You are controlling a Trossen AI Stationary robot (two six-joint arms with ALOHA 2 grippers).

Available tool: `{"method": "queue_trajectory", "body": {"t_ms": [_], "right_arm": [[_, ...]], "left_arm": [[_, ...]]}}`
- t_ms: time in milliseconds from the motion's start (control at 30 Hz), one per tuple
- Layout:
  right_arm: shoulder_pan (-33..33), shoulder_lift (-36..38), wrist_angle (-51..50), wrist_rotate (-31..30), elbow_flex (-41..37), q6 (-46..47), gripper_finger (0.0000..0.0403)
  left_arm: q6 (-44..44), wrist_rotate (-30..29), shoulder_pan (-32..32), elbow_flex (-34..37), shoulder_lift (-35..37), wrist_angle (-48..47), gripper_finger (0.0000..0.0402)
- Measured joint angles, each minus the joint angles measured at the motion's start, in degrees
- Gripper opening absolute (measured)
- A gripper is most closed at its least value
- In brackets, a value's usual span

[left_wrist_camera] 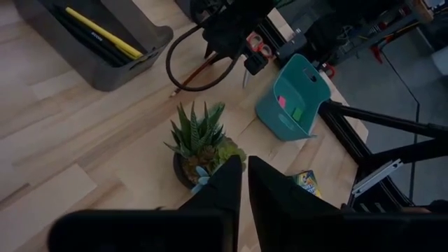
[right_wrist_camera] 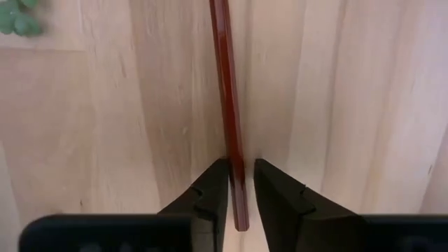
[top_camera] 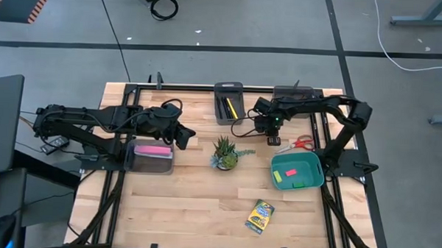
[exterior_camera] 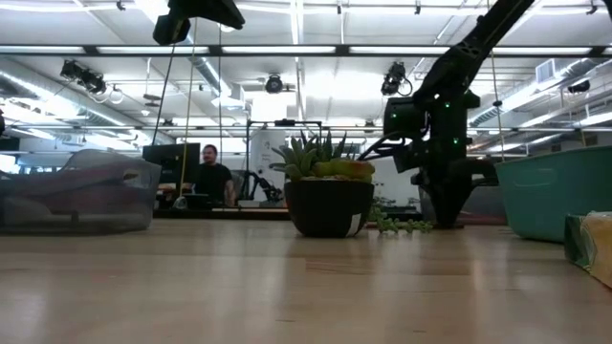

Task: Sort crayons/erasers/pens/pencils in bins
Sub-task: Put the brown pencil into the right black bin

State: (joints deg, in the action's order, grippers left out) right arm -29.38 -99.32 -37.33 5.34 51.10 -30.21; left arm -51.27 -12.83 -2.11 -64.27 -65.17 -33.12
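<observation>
So the setup's a light wood table (top_camera: 203,204) in a big open workshop with strip lights overhead. On it, biggest first: the teal bin (top_camera: 298,173) on my right side with a couple of erasers (top_camera: 290,172) inside, a clear grey bin (top_camera: 153,158) on my left, a dark bin (top_camera: 228,102) at the back holding pens (top_camera: 230,107), and the crayon box (top_camera: 260,217) lying near the front edge. My right gripper (right_wrist_camera: 239,183) is down at the tabletop, fingers narrowly apart, straddling a red pencil (right_wrist_camera: 225,77) that lies flat between them. My left gripper (left_wrist_camera: 244,183) hovers high to the left of the plant (left_wrist_camera: 203,143), fingers almost together, holding nothing.
</observation>
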Motion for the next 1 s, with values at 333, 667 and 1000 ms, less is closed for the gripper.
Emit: {"method": "queue_trajectory", "body": {"t_ms": [333,667,1000], "right_arm": [[0.19,0.13,1.86,-0.02,-0.58,0.3,0.0059],[0.28,0.15,2.65,-0.23,-0.6,-0.22,0.0023],[0.54,3.45,3.25,-1.56,-1.56,-3.81,0.0016]], "left_arm": [[-0.11,0.01,0.0,0.0,0.0,-0.06,0.0026],[-0.17,0.01,0.01,0.0,0.0,-0.07,0.0033],[0.28,0.0,0.01,0.0,0.0,-0.05,0.0029]]}}
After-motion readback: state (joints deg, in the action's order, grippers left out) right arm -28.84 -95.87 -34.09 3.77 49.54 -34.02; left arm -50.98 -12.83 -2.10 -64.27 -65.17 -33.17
